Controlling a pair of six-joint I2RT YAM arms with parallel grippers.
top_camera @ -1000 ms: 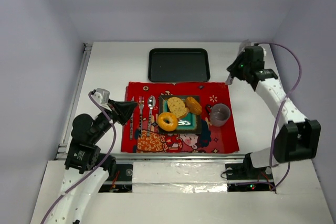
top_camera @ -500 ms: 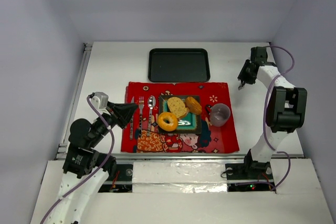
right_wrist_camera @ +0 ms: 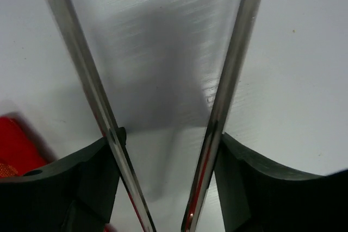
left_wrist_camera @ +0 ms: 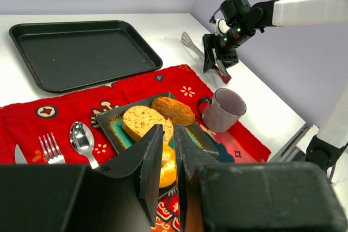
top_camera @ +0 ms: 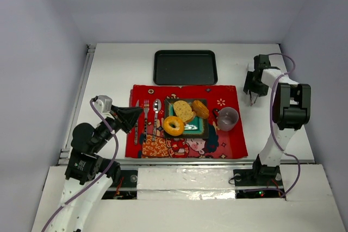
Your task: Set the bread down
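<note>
Rightward in the overhead view, the right arm has folded back on itself and its gripper (top_camera: 252,84) has dropped from the upper right corner toward the white worktop (top_camera: 114,74), clamped on a pair of thin steel tongs (right_wrist_camera: 88,80) whose two blades splay out ahead of the fingers. At lower left, the left gripper (top_camera: 132,116) hangs over the edge of the red patterned cloth placemat (top_camera: 225,144), its fingers drawn almost together on nothing. All the bread sits centre frame on a dark square plate with a teal middle (top_camera: 194,128): a golden ring-shaped bagel (top_camera: 174,125) on its near left corner and two oval toasted slices (top_camera: 184,110) side by side behind it. These pieces look light, dry and stiff-crusted, likely to crumble under a hard pinch; each slice is best taken across its narrow width, and the bagel across one side of its ring. No brand or legible writing shows anywhere.
</note>
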